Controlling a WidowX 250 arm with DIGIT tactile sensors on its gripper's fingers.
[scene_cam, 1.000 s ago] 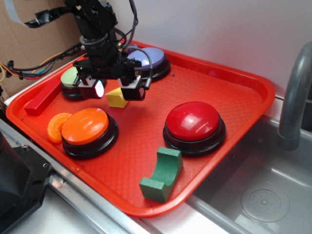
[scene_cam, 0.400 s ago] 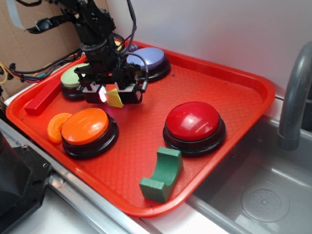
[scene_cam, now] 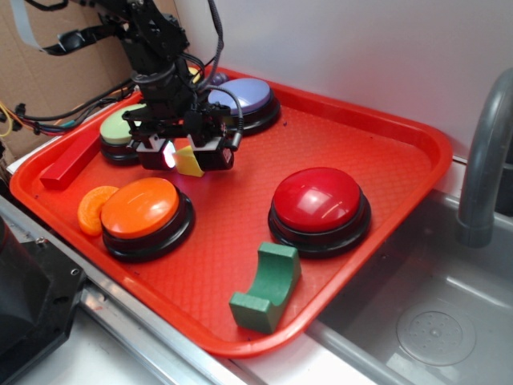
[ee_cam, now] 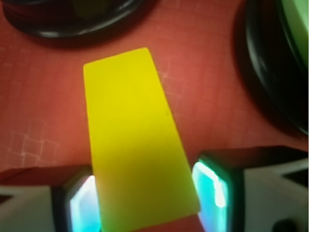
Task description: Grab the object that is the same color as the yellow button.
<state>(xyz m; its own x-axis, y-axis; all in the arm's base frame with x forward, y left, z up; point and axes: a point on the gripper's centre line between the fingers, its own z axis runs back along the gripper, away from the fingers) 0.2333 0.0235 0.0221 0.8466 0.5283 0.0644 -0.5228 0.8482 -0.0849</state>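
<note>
Exterior view: a red tray [scene_cam: 377, 136] sits beside a steel sink [scene_cam: 433, 321]. The black gripper [scene_cam: 186, 154] hangs low over the tray's back left part, its jaws either side of a small yellow wedge [scene_cam: 190, 161]. The wedge rests on the tray between an orange button [scene_cam: 143, 210] in front and a pale green button [scene_cam: 120, 128] behind. A purple button [scene_cam: 244, 98] lies at the back, a red button [scene_cam: 319, 204] to the right. The yellow button is mostly hidden behind the arm. An orange slice [scene_cam: 94, 206] lies left of the orange button, a red bar [scene_cam: 70, 160] near the left rim, a green arch [scene_cam: 268, 287] near the front edge.

Wrist view: the wedge [ee_cam: 135, 140] fills the gap between the two lit pads [ee_cam: 212, 191]. The jaws seem to pinch it, though firm contact is hard to judge.
</note>
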